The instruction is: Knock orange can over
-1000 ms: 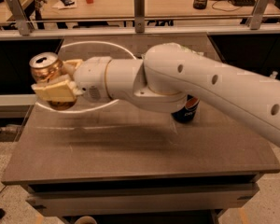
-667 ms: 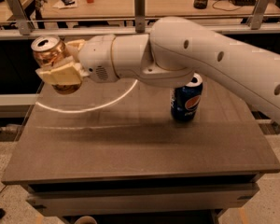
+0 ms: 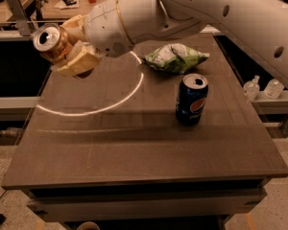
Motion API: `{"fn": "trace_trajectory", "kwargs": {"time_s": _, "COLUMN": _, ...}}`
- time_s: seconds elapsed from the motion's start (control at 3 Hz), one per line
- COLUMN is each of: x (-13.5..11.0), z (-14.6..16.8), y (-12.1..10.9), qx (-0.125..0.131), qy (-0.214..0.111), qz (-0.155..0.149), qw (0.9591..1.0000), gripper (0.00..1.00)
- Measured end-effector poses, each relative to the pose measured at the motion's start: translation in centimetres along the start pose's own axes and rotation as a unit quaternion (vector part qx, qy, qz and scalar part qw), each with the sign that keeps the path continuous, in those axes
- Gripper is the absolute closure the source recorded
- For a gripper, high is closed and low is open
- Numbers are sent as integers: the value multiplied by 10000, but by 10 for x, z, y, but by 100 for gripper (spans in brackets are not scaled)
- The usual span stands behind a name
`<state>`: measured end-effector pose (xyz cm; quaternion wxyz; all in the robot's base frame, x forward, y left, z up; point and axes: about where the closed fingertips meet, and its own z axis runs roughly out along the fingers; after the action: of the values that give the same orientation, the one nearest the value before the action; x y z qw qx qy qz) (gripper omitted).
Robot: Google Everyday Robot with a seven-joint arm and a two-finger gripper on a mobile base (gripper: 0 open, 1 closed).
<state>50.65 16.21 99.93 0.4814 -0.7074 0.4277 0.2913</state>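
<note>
The orange can [image 3: 50, 41] is off the table, tilted, with its silver pull-tab top facing the camera. It hangs above the table's far left edge. My gripper [image 3: 69, 51], with tan fingers [image 3: 79, 60], is shut around the can's side and holds it in the air. The white arm reaches in from the upper right across the back of the table.
A blue Pepsi can [image 3: 192, 99] stands upright right of the table's middle. A green chip bag [image 3: 175, 57] lies behind it. The dark table [image 3: 134, 152] has a bright ring reflection at left. Two small clear bottles [image 3: 252, 87] sit on a shelf to the right.
The gripper has risen with the orange can, carrying it higher above the table's left side. The arm no longer hides the Pepsi can, and the chip bag now shows.
</note>
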Motion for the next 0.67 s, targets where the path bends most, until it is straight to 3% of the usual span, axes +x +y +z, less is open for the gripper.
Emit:
{"fn": "trace_trajectory", "kwargs": {"time_s": 0.33, "x": 9, "z": -5, "y": 25, "qx": -805, "qy": 560, "qz": -900, "qw": 9911, "gripper": 100}}
{"fn": "trace_trajectory", "kwargs": {"time_s": 0.67, "x": 23, "z": -9, "y": 49, "qx": -1486, "qy": 1176, "qz": -1503, "qw": 9703, "gripper": 100}}
